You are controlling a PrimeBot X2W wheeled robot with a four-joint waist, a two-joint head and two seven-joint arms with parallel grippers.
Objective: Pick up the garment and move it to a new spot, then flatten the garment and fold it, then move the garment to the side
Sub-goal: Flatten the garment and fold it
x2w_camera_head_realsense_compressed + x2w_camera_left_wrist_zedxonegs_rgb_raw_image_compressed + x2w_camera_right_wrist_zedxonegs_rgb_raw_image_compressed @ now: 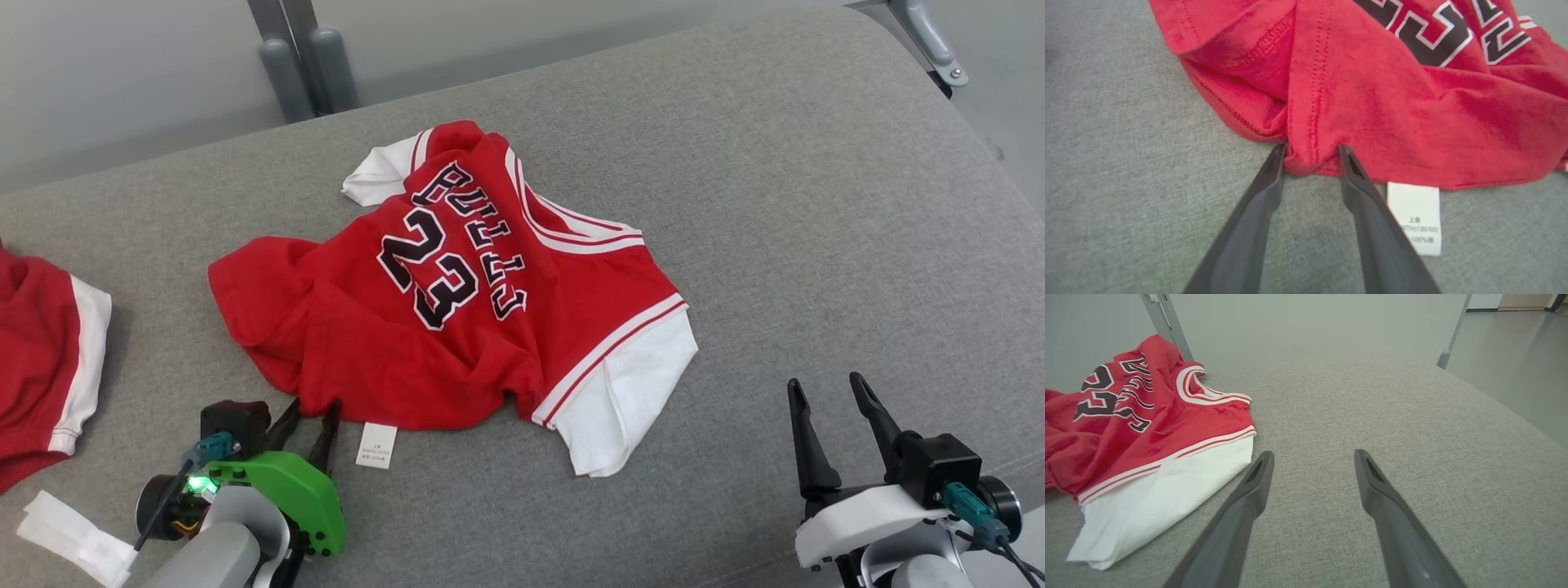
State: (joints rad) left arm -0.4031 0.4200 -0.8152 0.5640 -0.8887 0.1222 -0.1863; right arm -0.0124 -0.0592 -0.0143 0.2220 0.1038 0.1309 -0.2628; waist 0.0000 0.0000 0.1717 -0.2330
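The garment (457, 310) is a red jersey with the number 23, white trim and white sleeves. It lies crumpled on the grey cushioned surface (775, 204). My left gripper (313, 406) is at its near hem. In the left wrist view, this gripper (1312, 153) has its jaws partly drawn in, one on each side of a small bunched fold of the garment (1392, 94). My right gripper (824, 382) hovers open over bare cushion to the right. In the right wrist view, that gripper (1313, 453) is just past the white sleeve of the garment (1139, 428).
A white care label (376, 445) sticks out from the hem beside the left fingers. Another red piece with white trim (41, 351) lies at the far left, with a white scrap (73, 535) below it. Grey posts (306, 57) stand behind. The cushion drops away at the right.
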